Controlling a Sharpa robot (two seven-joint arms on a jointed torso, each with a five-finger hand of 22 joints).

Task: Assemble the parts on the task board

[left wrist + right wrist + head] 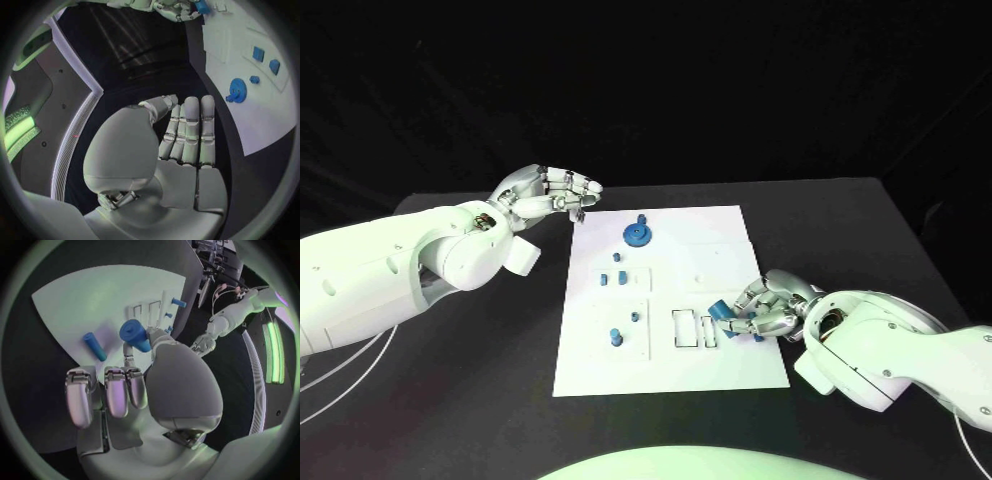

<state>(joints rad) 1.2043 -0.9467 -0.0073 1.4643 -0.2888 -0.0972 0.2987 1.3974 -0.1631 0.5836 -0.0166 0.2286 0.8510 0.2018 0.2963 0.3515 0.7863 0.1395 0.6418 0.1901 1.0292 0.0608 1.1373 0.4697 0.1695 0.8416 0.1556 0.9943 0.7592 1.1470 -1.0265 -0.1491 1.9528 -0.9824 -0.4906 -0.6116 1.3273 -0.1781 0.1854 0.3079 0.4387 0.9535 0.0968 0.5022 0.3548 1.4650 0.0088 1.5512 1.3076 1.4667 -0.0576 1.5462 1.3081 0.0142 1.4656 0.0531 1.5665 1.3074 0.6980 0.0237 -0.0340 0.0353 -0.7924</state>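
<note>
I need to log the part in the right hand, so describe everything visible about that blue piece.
The blue cylinder is a short, stubby part with a flat round end face, matte like plastic. The right hand pinches it between thumb and fingers, and it is tilted, not upright. In the head view it sits over the right-hand side of the task board, beside the rectangular slots. A separate slim blue pin lies on the board nearby, apart from it.
</note>
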